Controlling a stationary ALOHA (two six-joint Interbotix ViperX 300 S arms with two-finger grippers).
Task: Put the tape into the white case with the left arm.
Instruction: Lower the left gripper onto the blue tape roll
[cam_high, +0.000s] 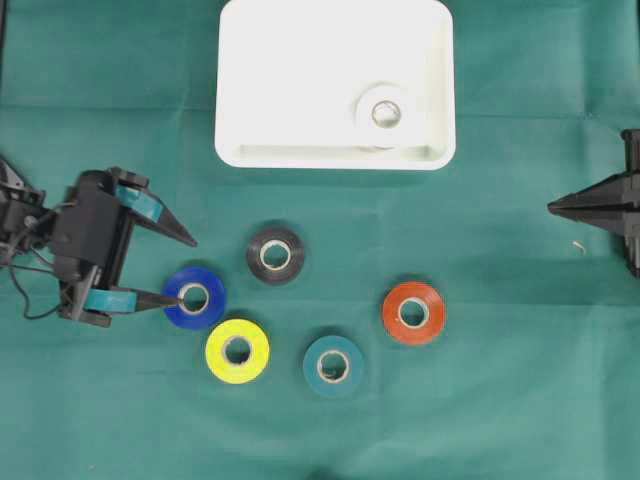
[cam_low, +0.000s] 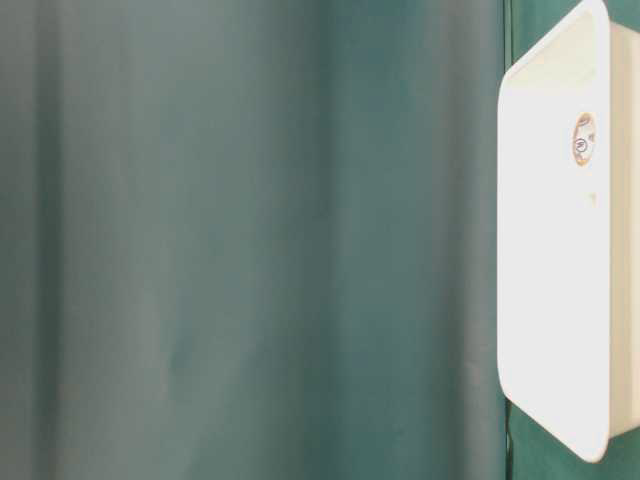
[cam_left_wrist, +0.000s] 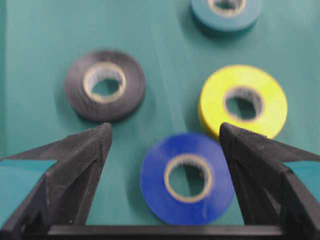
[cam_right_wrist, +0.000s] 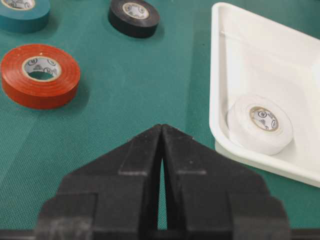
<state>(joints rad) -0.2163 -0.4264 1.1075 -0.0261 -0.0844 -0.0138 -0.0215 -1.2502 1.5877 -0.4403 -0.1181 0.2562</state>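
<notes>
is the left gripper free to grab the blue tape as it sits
Probably yes. The left gripper is open, with the blue tape below and ahead of its fingers; the yellow tape sits close, but nothing blocks it.

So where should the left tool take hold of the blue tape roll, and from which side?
Probably across the blue tape roll at its outer edge, coming down from above. It lies flat on the green cloth, so only the low round wall offers opposing faces. The left tool is open with its fingers still well above the cloth. The yellow roll sits close, so keep that finger tight in.
</notes>
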